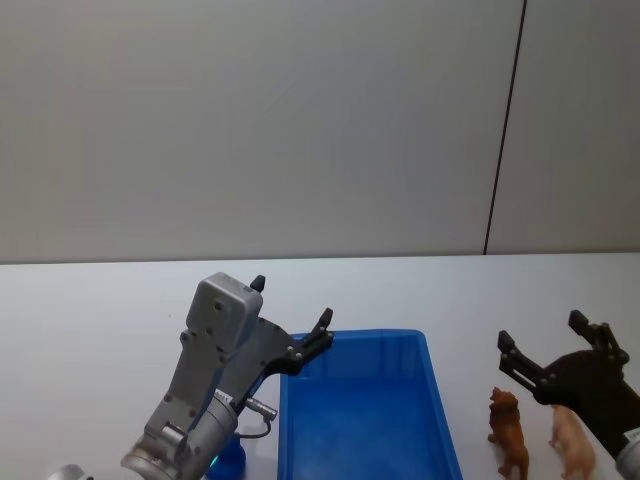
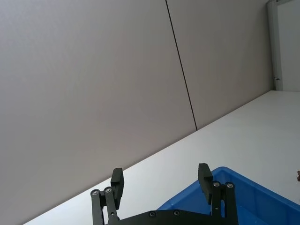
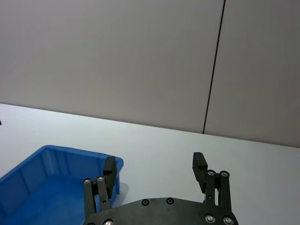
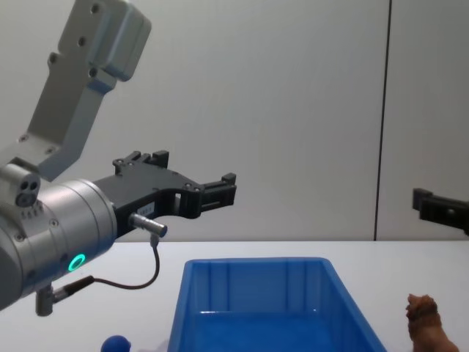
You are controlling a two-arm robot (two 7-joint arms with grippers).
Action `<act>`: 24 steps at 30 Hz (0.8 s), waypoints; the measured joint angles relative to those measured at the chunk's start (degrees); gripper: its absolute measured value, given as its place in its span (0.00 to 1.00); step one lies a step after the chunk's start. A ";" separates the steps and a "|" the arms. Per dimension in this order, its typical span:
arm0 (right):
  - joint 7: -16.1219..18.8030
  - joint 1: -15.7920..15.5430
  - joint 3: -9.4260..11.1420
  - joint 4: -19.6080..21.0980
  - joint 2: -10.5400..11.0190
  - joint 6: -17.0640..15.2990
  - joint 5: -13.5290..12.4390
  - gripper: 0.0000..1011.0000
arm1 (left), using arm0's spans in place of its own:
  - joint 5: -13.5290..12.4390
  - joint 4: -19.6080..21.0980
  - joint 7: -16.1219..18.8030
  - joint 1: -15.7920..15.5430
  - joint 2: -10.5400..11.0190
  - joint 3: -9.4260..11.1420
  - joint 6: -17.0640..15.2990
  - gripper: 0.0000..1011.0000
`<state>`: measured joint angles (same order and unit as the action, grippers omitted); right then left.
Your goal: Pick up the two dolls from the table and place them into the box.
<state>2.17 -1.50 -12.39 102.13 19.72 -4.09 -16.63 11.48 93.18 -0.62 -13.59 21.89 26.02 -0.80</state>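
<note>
Blue toy [image 1: 230, 462]: ball-topped, on the white table [image 1: 100, 330] at the box's 8 o'clock; facing unclear.
Left gripper [image 1: 291, 301]: fingers spread, holding nothing, over the box's 11 o'clock corner.
Box [image 1: 375, 334]: bright blue bin, long axis 12 to 6.
Lion doll [image 1: 508, 430]: brown, shaggy-maned, standing at the box's 4 o'clock; body 12 to 6, head toward 12.
Right gripper [image 1: 541, 330]: fingers spread, holding nothing, above the lion's 1 o'clock.
Pale animal figure [image 1: 572, 445]: lion's 3 o'clock, just beside.
</note>
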 joint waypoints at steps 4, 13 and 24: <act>-1.03 -0.43 0.38 0.49 0.32 -1.37 -0.29 0.99 | 0.00 0.00 0.00 0.00 0.00 0.00 0.00 0.99; -3.49 -1.45 1.28 1.40 1.16 -5.75 -0.93 0.99 | 0.00 0.00 0.00 0.00 0.01 0.00 0.00 0.99; -5.68 -2.63 1.84 1.67 1.67 -11.23 -0.93 0.99 | 0.00 0.00 0.00 0.00 0.00 0.00 0.00 0.99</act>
<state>-3.51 -4.14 -10.55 103.80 21.40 -15.32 -17.56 11.48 93.18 -0.62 -13.59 21.90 26.02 -0.80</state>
